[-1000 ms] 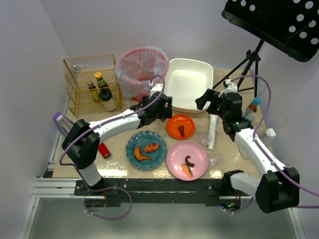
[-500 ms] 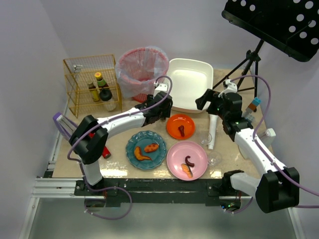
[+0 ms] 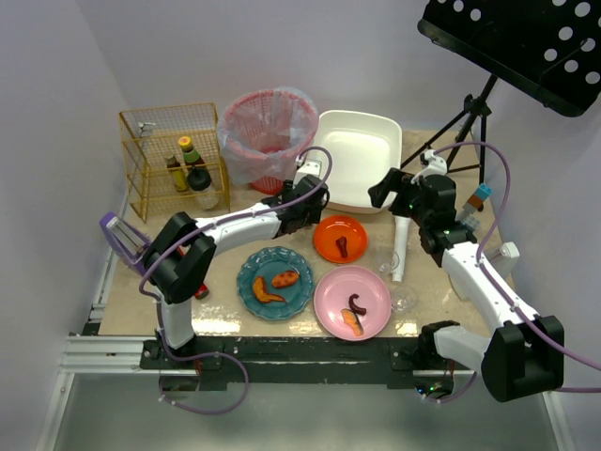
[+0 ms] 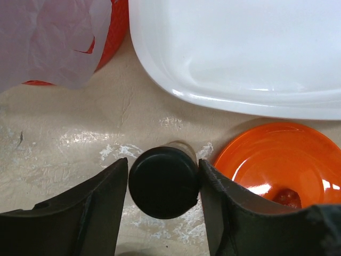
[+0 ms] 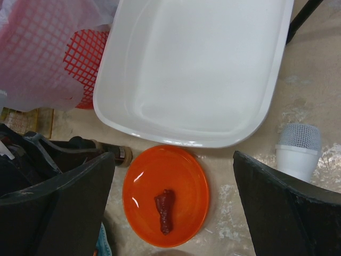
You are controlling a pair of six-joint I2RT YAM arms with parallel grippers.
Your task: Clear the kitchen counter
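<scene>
Kitchen counter [image 3: 218, 315] not yet cleared; one bottle is straddled near its middle.

The beige slab is seen spread from the black rail at the arm bases to the back wall. It is judged heavy, stiff and fixed, so only its load is to be gripped. The left gripper [image 4: 164, 177] is set astride a small black-capped bottle [image 4: 164, 186] between the orange plate [image 4: 250, 154] and the red basket [image 4: 113, 32]. Its pads are at the cap, but a firm grip cannot be told. The smooth round cap is judged slippery, and the neck below would be the surer hold. The right gripper [image 5: 173, 156] is held wide apart and empty above the white tub [image 5: 192, 74]. The cap contact is shown only in the left wrist view, being hidden under the wrist from above. The blue plate [image 3: 246, 268] and pink plate [image 3: 333, 287] toward the near edge are shown whole only from above.
</scene>
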